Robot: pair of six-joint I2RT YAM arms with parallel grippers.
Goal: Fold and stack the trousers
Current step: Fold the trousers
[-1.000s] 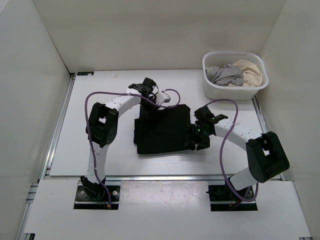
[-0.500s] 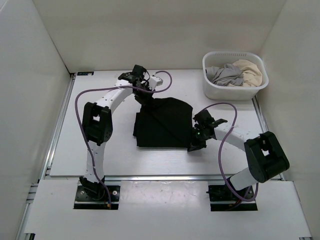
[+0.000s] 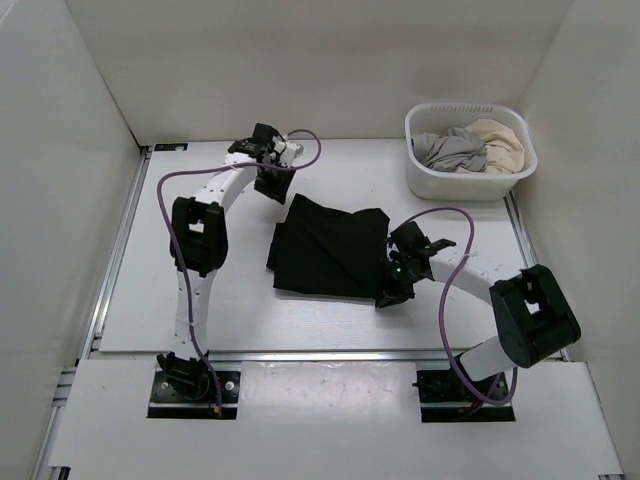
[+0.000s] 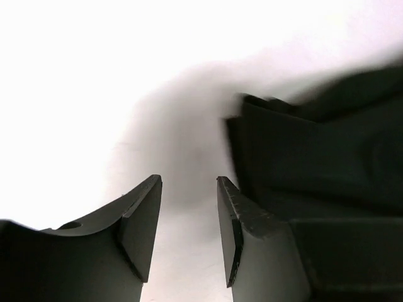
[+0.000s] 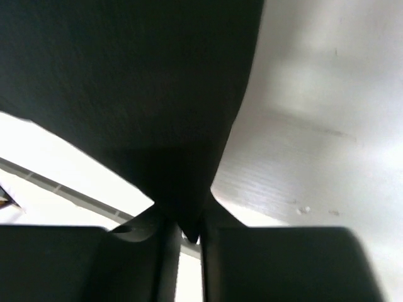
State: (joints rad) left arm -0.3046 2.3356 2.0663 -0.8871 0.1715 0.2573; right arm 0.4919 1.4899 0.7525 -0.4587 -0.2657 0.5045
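Since the earlier frame our left arm has released the cloth and drawn back toward the far left of the table; the left fingers are now spread with nothing between them. The trousers lie as a folded black bundle mid-table, and our right fingers pinch their near right corner. To finish this fold well, we judge, we should lower that corner gently, release it, then square the edges.
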